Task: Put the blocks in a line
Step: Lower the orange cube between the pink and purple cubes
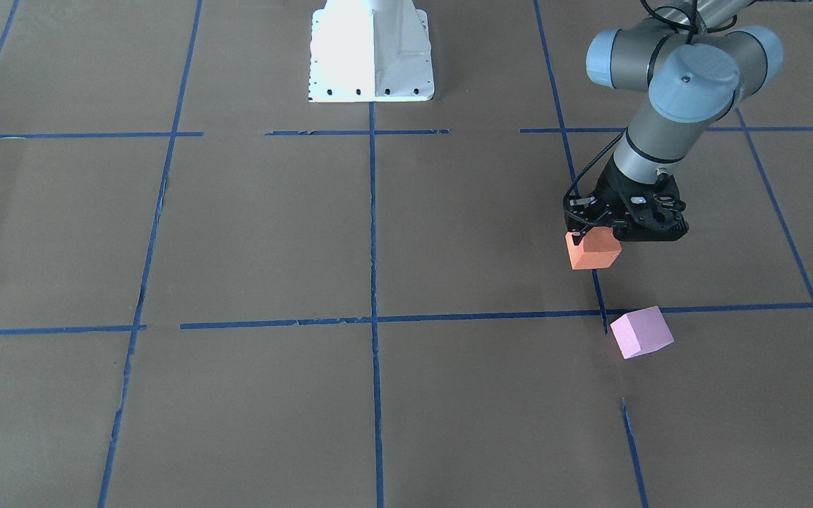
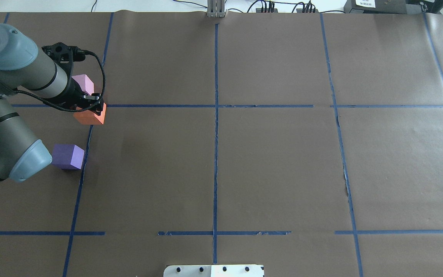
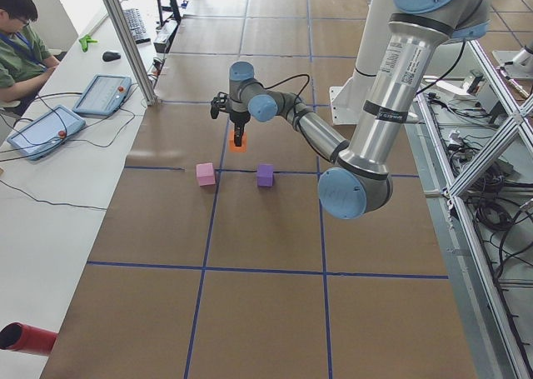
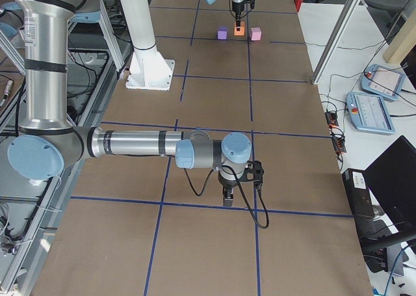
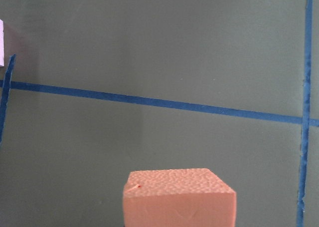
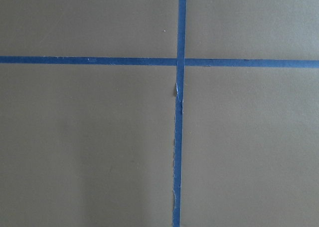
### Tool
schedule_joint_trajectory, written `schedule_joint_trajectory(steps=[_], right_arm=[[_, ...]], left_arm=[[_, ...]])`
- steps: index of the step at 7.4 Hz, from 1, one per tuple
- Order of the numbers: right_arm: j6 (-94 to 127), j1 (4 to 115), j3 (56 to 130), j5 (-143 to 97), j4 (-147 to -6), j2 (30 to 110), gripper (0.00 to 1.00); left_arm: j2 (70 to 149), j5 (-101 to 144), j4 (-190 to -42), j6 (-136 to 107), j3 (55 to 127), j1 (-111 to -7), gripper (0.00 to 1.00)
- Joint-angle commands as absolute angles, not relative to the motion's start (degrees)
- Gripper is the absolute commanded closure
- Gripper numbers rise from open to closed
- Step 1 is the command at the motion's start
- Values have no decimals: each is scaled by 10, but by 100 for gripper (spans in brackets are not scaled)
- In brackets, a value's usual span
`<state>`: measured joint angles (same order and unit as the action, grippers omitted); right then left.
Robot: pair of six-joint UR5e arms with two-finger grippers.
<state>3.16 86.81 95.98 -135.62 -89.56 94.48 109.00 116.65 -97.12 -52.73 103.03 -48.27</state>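
My left gripper (image 1: 593,236) is shut on the orange block (image 1: 593,252), low over the brown table; I cannot tell if the block touches it. In the overhead view the orange block (image 2: 90,115) sits under the gripper (image 2: 92,105), between the pale pink block (image 2: 84,82) beyond it and the dark purple block (image 2: 67,156) nearer the robot. The pink block (image 1: 641,331) rests just beside a blue tape line. The left wrist view shows the orange block (image 5: 178,198) at the bottom. My right gripper (image 4: 227,195) hovers low over a tape crossing far from the blocks; I cannot tell if it is open.
Blue tape lines (image 2: 215,115) divide the brown paper table into squares. The white robot base (image 1: 371,49) stands at the robot's edge. An operator (image 3: 17,37) sits at a side bench with tablets (image 3: 102,94). A red tube (image 3: 25,337) lies on that bench.
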Motion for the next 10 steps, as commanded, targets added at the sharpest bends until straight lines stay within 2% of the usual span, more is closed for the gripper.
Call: schedule_joint_trajectory(steps=[1,7,9,10], right_arm=[[32,868,960,-1356,-896,945,0],[32,868,960,-1356,-896,945,0],[32,868,960,-1356,-896,945,0],[32,868,960,-1356,-896,945,0]], left_arm=[[1060,1167,-1019,-523,1007,-483,100],[1060,1179,-1095,-523,922,-495,100],[1059,1179,-1096,-513,921,-497,100],[1059,1180,-1095,-500,921,-504,65]])
